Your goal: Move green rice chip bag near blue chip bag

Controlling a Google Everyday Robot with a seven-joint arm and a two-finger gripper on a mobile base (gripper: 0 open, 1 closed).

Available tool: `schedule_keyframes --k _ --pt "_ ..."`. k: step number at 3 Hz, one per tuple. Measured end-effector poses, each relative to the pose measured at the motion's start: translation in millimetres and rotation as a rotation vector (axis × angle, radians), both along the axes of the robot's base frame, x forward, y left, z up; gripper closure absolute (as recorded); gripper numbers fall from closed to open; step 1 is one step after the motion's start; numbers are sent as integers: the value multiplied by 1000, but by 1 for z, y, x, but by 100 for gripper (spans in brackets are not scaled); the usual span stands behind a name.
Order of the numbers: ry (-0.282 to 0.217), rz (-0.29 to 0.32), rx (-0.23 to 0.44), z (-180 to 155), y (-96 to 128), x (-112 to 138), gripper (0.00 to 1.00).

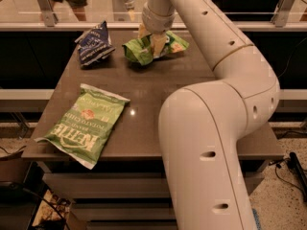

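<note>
The green rice chip bag [139, 50] is bright green and crumpled, at the far middle of the brown table [144, 104]. My gripper [152, 41] is opening at its middle, coming down from above, and lets it go on the table top. The blue chip bag [93, 43] is dark navy and lies at the far left of the table, a short gap to the left of the green rice chip bag. They do not touch.
A flat light green Kettle bag [85, 124] lies at the near left, partly over the table's front edge. My white arm [216, 128] covers the table's right side. A glass railing [72, 13] runs behind the table.
</note>
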State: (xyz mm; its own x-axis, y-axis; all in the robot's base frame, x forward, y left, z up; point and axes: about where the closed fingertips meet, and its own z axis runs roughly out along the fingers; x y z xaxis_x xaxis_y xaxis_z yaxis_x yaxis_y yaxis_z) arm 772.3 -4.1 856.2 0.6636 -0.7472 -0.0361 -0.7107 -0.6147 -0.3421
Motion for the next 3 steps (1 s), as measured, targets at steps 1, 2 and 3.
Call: schedule_keyframes --k 1,2,3 --pt "-7 1 5 -3 3 3 59" --pt "-12 1 9 -6 6 6 36" --pt "-15 2 12 -9 8 9 13"
